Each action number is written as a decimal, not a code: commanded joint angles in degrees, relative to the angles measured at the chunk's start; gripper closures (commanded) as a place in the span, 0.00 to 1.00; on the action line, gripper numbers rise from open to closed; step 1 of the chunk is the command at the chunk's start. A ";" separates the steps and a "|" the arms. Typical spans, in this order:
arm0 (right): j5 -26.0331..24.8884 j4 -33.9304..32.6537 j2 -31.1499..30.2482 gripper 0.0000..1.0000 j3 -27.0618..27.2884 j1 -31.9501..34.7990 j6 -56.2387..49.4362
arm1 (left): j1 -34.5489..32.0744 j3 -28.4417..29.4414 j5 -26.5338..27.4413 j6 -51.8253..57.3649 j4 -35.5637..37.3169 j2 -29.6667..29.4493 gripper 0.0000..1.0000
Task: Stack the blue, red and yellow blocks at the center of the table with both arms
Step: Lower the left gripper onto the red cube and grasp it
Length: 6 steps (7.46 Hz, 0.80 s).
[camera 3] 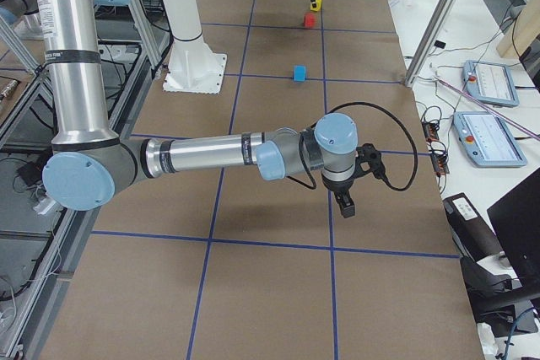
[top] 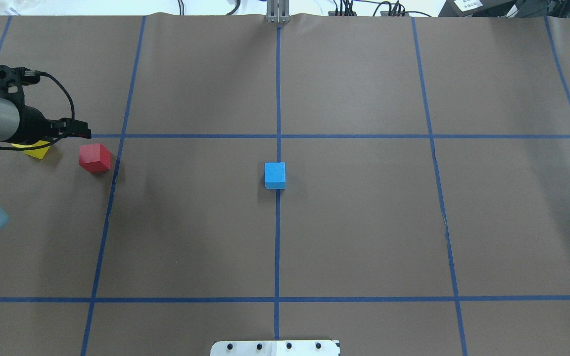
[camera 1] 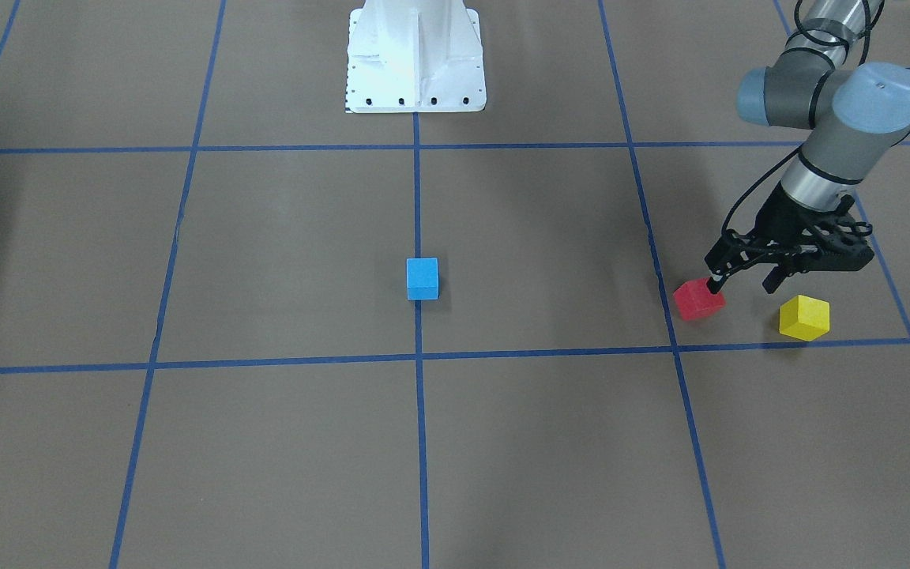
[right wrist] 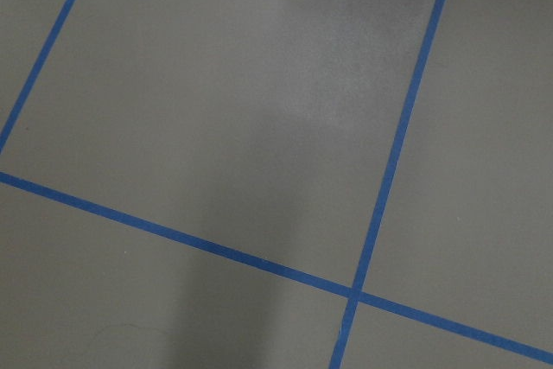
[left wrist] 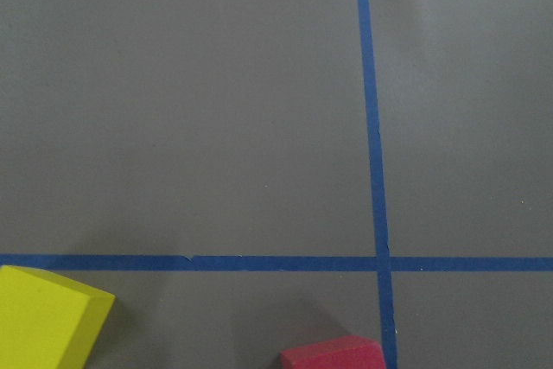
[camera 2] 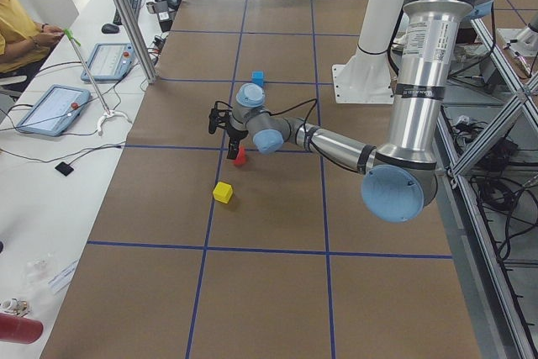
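Note:
A blue block [camera 1: 422, 279] sits on the centre tape line; it also shows in the overhead view [top: 274, 175]. A red block [camera 1: 698, 299] and a yellow block [camera 1: 803, 318] lie apart on the table on my left side. My left gripper [camera 1: 742, 283] is open and empty, low over the gap between them, with one fingertip [camera 1: 713, 285] at the red block's upper edge. The left wrist view shows the yellow block [left wrist: 47, 317] and the red block [left wrist: 333, 353] at its bottom edge. My right gripper [camera 3: 346, 204] shows only in the exterior right view, over bare table; I cannot tell whether it is open.
Blue tape lines [top: 277, 99] divide the brown table into squares. The white robot base [camera 1: 415, 59] stands at the robot's edge of the table. A side bench with tablets [camera 2: 50, 107] and a seated person [camera 2: 17, 23] lies beyond the far edge.

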 commanded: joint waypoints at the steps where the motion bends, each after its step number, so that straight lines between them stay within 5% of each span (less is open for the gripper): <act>1: 0.05 0.08 -0.47 0.00 0.14 0.29 -0.25 | 2.47 5.21 2.91 -0.77 0.02 -2.81 0.00; 4: -0.04 -0.01 -0.29 0.00 0.14 0.29 -0.07 | 5.36 5.14 4.58 -0.58 0.11 -2.20 0.00; 5: -0.04 0.08 -0.29 0.00 0.05 0.29 -0.07 | 5.80 5.22 4.67 -0.67 0.11 -2.11 0.12; 6: -0.13 -0.01 -0.21 0.00 0.14 0.29 0.01 | 5.81 5.22 5.10 -0.50 0.19 -2.02 0.71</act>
